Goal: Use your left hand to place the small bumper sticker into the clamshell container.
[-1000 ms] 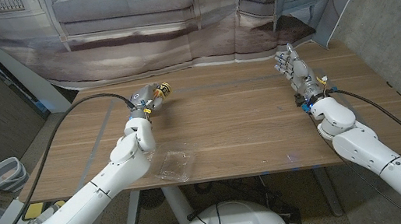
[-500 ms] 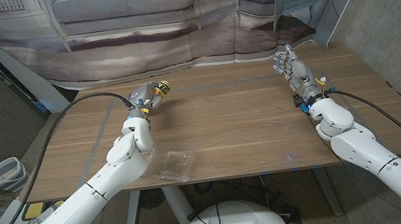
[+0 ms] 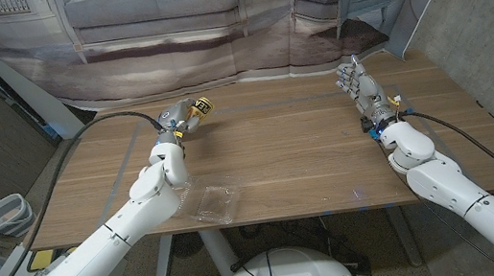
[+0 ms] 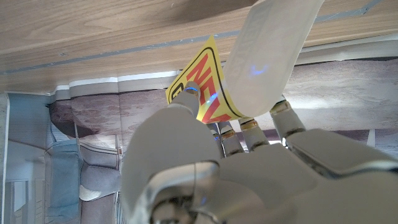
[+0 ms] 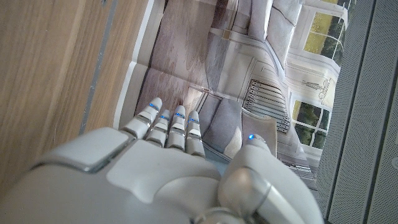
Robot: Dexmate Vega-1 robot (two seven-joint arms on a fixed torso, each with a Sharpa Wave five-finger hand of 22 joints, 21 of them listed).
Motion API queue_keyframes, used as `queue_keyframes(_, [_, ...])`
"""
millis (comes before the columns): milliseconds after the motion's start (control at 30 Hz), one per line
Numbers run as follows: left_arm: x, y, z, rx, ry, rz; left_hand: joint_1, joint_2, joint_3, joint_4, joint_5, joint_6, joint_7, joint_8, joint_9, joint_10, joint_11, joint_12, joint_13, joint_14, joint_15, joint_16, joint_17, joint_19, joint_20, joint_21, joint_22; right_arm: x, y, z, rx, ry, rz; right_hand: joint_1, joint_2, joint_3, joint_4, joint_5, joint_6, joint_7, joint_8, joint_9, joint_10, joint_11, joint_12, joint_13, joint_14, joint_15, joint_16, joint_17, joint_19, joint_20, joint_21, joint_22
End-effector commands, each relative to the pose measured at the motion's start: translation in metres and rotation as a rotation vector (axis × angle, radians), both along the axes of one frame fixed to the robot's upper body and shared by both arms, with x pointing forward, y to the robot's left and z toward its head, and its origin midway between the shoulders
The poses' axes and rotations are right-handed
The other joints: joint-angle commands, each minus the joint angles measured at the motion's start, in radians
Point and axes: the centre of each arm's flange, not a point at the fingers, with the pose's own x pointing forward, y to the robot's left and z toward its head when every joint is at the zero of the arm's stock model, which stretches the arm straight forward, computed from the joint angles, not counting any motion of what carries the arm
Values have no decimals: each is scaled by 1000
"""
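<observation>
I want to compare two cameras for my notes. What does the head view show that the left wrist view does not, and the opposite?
Head view alone: the clear clamshell container near the table's front edge, open, and the right hand, fingers extended, holding nothing.
Left wrist view alone: the red letters on the yellow bumper sticker and how the thumb and a finger pinch it.
Both: the left hand holding the sticker, the wooden table, and the printed backdrop behind it.
</observation>
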Motion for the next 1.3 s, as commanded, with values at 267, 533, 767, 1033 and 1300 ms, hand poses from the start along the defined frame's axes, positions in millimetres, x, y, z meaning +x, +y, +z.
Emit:
queue_keyframes(267, [-12, 3, 7, -1, -8, -28, -11, 1, 2, 4, 0, 6, 5, -6, 2, 6, 4, -4, 3, 3, -19, -1, 3, 6, -5, -1, 3, 0, -2, -1, 14, -7, -2, 0, 9, 2, -7, -2, 6, 4, 2, 3, 8, 1, 1, 6, 6, 1, -2, 1, 4, 1, -2, 3])
queue_keyframes(533, [-18, 7, 5, -9, -5, -45, -14, -2, 2, 4, 0, 6, 3, -7, 2, 6, 2, -5, 3, 2, -21, -2, 2, 6, -7, -2, 3, -3, -4, 0, 19, -15, -7, 0, 10, 2, -7, -3, 8, 4, 2, 3, 8, 0, 1, 6, 7, 1, -2, 1, 5, 1, -2, 3])
queue_keyframes(767, [-23, 8, 4, -13, -5, -58, -16, -3, 2, 5, -1, 6, 5, -8, 2, 7, 1, -5, 3, 3, -20, -3, 2, 6, -7, -3, 3, -5, -5, -1, 24, -20, -6, 0, 10, 1, -7, -3, 8, 5, 2, 3, 8, -1, 1, 6, 7, 2, -2, 1, 5, 0, -2, 3])
queue_keyframes(1033, [-28, 8, 4, -17, -15, -79, -19, -3, 2, 6, -1, 5, 5, -10, 2, 2, 2, -9, 3, 0, -19, -5, 2, 5, -7, -5, 3, -6, -5, -1, 27, -18, -13, 0, 11, 1, -7, -3, 8, 4, 2, 3, 9, 1, 1, 6, 11, 1, 0, 1, 6, 0, -2, 3])
queue_keyframes(1300, [-31, 6, 7, 1, -8, -84, -20, -3, 3, 6, -1, 4, 6, -11, 2, 0, 2, -10, 3, -1, -19, -7, 3, 4, -7, -6, 3, -6, -6, -1, 30, -24, -13, 0, 11, 1, -7, -4, 8, 4, 2, 3, 9, 1, 1, 6, 14, -1, 1, 1, 9, 0, -1, 3])
